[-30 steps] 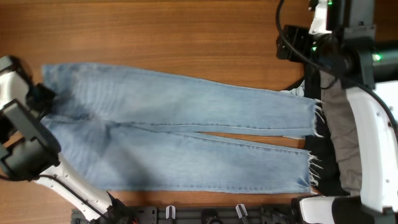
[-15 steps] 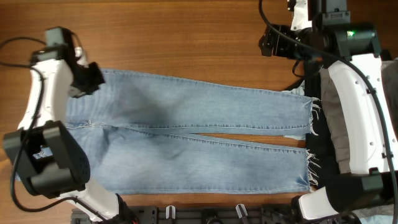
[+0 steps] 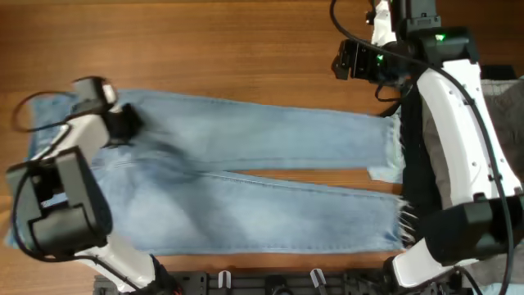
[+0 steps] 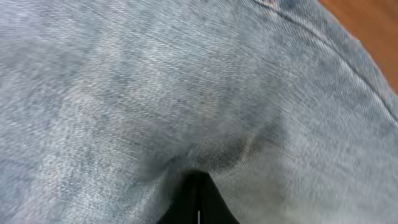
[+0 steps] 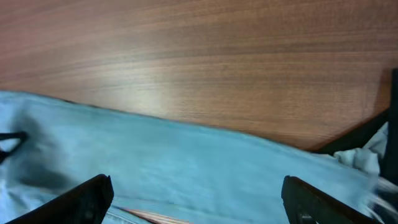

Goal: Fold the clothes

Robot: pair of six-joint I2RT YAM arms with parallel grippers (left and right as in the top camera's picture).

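The light-blue jeans lie flat on the wooden table, waist at the left and frayed leg hems at the right. My left gripper is down on the upper waist area. In the left wrist view its fingers are pressed together with denim bunched around them. My right gripper hangs above bare wood just beyond the upper leg. In the right wrist view its fingers are spread wide and empty over the upper leg.
A pile of dark and grey cloth lies at the right edge by the hems. A small pale scrap sits between the leg ends. Black cables trail from the right arm. Bare wood runs along the far side.
The jeans have shifted left; the upper hem has pulled back from the cloth pile. My left gripper has moved across the waist. My right gripper has moved slightly left.
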